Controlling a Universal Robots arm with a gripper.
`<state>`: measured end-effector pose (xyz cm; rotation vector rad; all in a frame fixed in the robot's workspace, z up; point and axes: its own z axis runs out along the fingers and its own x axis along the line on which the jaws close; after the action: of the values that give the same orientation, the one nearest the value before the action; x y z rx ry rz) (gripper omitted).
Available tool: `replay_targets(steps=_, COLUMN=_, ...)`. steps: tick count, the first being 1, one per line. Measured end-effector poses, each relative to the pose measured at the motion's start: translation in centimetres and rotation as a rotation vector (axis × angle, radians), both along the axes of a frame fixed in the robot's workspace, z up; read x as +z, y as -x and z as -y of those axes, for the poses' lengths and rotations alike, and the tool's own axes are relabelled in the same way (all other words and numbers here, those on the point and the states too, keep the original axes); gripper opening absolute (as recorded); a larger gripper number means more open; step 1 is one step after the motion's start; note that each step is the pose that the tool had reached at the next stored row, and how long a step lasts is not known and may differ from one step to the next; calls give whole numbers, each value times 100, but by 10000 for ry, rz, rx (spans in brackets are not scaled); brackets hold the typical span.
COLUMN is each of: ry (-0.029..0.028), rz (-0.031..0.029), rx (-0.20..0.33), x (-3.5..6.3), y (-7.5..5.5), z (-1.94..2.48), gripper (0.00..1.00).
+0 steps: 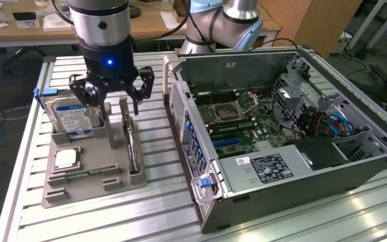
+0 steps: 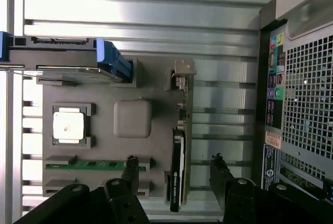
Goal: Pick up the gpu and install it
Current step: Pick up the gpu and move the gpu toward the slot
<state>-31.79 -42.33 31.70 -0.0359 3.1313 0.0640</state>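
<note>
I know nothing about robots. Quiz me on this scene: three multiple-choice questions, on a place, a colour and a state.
1. Where is the thin green-and-black gpu card? A) on edge in the grey holder tray B) inside the computer case C) flat on the table
2. Colour of the small light on the arm? A) red B) blue C) green
3. The black gripper is: A) shut on the card B) shut on the hard drive C) open, empty
A: it stands in the tray's slot. B: it glows blue. C: its jaws stand apart, gripping nothing.
</note>
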Motion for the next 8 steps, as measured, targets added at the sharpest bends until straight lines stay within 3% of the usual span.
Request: replay_targets(steps=8, ry=0, rz=-1, rx=80, x=-104, y=0, z=51, gripper=66)
